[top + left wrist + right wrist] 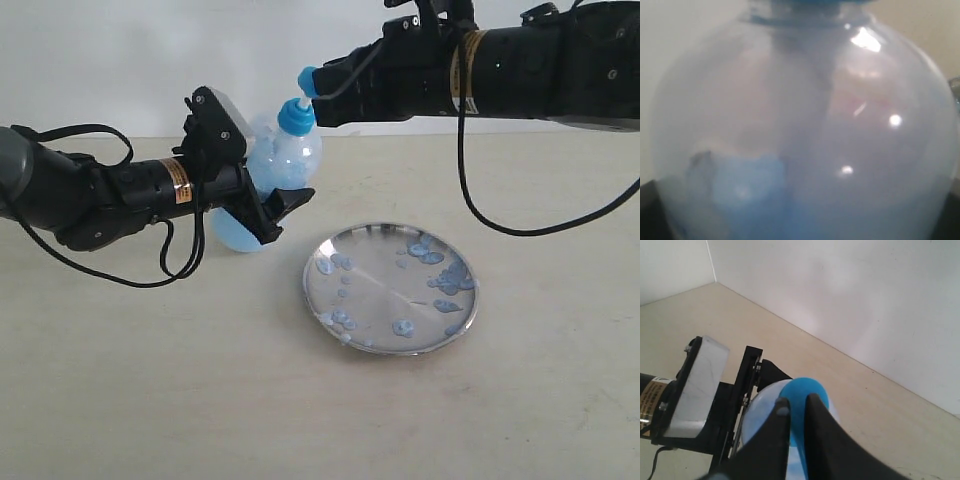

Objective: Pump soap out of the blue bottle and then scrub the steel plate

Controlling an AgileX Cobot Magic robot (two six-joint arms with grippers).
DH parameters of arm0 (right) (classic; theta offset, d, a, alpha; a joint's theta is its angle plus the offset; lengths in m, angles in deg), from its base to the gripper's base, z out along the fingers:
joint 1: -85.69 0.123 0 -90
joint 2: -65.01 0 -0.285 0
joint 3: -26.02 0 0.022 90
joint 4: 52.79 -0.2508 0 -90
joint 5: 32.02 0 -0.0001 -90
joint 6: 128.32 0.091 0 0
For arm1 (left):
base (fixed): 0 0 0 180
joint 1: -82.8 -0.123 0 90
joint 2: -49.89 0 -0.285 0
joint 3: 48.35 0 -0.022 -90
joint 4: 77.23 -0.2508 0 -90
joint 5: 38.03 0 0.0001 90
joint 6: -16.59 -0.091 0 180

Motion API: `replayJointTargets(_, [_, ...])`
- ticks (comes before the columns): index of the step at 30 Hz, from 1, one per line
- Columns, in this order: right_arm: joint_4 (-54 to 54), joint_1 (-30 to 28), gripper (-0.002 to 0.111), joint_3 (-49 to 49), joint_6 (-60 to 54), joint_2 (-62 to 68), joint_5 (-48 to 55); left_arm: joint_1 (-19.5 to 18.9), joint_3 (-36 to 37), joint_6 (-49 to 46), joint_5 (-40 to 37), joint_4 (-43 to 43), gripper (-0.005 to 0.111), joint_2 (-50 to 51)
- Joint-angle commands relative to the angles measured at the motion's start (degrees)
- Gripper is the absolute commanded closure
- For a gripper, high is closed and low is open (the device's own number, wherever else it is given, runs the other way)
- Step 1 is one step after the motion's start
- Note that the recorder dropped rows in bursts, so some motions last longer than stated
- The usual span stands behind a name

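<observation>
Blue bottle (pixel 290 155), tilted, clamped in my left gripper (pixel 285 212); right gripper (pixel 322 85) pinches its pump head (pixel 297 117). Clear body, pale-blue soap (pixel 238 232) inside.

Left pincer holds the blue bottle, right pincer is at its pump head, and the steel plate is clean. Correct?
One slip: the steel plate is not clean; bluish soap blobs dot it, as the exterior view shows. The left pincer does hold the blue bottle, with the right pincer at its pump head.
</observation>
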Motion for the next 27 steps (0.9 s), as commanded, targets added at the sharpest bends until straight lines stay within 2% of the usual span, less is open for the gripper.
replayJointTargets(1, [2.05,0.78,0.109,1.18,-6.43,1.08,3.2,0.93,0.66,2.55,0.97,-3.14,0.102,0.57])
replayJointTargets(6, [-12.57,0.78,0.109,1.18,-21.97,-3.02,3.89,0.93,0.66,9.13,2.7,-0.71,0.102,0.57])
replayJointTargets(10, [-26.41,0.67,0.109,1.18,-32.31,-7.04,3.66,0.81,0.66,15.03,8.7,5.69,0.102,0.57])
replayJointTargets(13, [-31.5,-0.27,0.109,1.62,-34.24,-10.33,2.12,0.81,0.66,16.06,9.51,10.98,0.102,0.57])
replayJointTargets(15, [-33.65,-1.52,0.109,3.86,-34.35,-12.81,-0.7,0.81,0.66,16.06,8.77,11.11,0.102,0.66])
replayJointTargets(21, [-37.24,-7.42,0.109,17.84,-36.9,-26.25,-6.27,0.81,1.27,15.95,9.19,10.87,0.102,0.66])
replayJointTargets(25, [-42.82,-10.76,0.109,33.78,-44.66,-42.41,-13.84,0.81,1.33,16.05,9.65,10.87,0.102,0.66])
replayJointTargets(27, [-43.28,-10.76,0.109,40.08,-44.29,-48.85,-13.54,0.81,1.33,16.66,10.19,10.87,0.102,0.66])
